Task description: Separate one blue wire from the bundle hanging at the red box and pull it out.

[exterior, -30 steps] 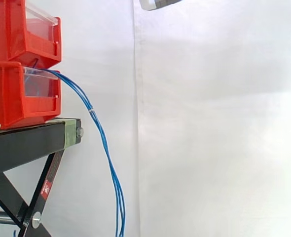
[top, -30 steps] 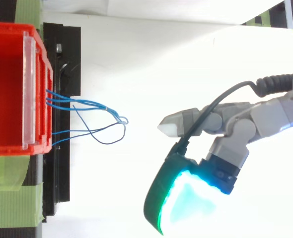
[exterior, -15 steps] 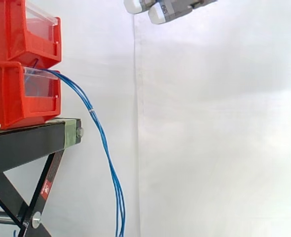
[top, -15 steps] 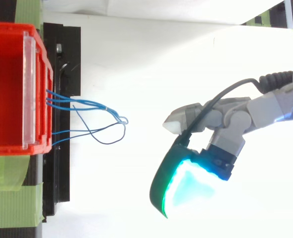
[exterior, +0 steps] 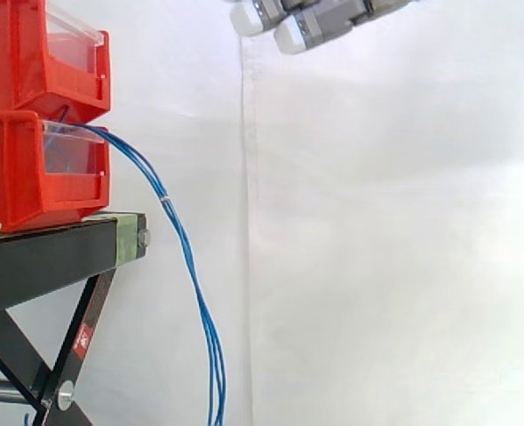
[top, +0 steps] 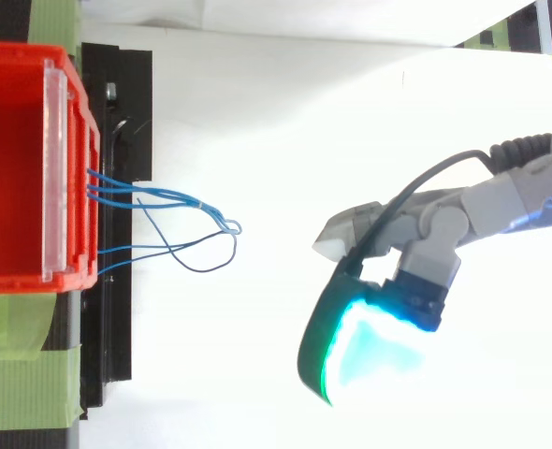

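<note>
The hand (top: pixel 428 251) reached in from the right, high above the work, its fingers loosely extended and holding nothing. In the side view its pale fingertips (exterior: pixel 289 37) pointed left and slightly down at the top edge. From above, one broad pad (top: pixel 362 354) glowed cyan and green. The hand was well apart from the blue wires (exterior: pixel 187 259), with bare white curtain (exterior: pixel 395 248) between them. The wires came out of the front of the lower red bin (exterior: pixel 13 177), arched over its edge and hung down in a loose bundle past the black stand (exterior: pixel 40 257). A second red bin (exterior: pixel 18 53) sat stacked on the lower one. Seen from above, the wires (top: pixel 178 198) fanned out from the bin's front wall into thin loops. Green tape (top: pixel 33 383) lay beside the bin.
</note>
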Controlling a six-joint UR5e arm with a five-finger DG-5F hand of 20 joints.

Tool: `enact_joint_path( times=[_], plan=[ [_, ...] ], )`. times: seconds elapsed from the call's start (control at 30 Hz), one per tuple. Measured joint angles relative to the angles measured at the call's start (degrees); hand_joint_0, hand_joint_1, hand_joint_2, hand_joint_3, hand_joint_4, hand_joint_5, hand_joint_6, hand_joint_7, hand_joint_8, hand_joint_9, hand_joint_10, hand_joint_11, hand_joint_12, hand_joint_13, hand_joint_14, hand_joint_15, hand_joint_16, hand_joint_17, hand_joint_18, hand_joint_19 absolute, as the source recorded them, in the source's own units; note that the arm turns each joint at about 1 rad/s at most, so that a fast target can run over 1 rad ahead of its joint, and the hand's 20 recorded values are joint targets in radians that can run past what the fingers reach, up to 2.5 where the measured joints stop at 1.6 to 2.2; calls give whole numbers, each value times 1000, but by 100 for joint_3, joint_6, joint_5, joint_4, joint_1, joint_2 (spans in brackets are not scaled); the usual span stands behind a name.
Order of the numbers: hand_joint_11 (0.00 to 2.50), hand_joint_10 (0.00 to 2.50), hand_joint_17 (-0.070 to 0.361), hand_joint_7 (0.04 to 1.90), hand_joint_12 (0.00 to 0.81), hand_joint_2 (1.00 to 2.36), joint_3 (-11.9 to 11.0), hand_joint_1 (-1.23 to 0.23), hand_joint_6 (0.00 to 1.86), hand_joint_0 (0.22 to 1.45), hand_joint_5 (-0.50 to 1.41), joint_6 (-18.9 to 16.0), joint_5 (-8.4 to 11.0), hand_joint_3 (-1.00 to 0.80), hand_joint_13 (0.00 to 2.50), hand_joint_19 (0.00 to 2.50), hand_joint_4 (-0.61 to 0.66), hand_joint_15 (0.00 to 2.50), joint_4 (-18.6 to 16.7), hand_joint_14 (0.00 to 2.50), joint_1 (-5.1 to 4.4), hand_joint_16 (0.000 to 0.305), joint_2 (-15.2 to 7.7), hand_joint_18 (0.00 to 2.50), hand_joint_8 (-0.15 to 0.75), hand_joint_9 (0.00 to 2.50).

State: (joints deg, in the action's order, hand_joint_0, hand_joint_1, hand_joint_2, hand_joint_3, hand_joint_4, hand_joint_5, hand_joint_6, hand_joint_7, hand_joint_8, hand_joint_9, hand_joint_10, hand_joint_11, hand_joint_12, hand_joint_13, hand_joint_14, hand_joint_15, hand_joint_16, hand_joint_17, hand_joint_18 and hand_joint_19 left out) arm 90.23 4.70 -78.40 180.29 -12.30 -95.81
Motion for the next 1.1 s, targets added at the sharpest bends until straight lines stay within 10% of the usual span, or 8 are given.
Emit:
enact_joint_path(
  times=[0.8,1.1],
  plan=[
    [0,0,136,859,386,1000,68,-730,503,528,-173,3490,766,-500,187,21,342,123,589,3,-60,60,-6,202,314,284],
    [0,0,135,866,386,1000,835,-709,503,530,-169,4875,1462,-500,192,32,345,128,-115,3,-84,60,-5,207,316,293]
  ],
)
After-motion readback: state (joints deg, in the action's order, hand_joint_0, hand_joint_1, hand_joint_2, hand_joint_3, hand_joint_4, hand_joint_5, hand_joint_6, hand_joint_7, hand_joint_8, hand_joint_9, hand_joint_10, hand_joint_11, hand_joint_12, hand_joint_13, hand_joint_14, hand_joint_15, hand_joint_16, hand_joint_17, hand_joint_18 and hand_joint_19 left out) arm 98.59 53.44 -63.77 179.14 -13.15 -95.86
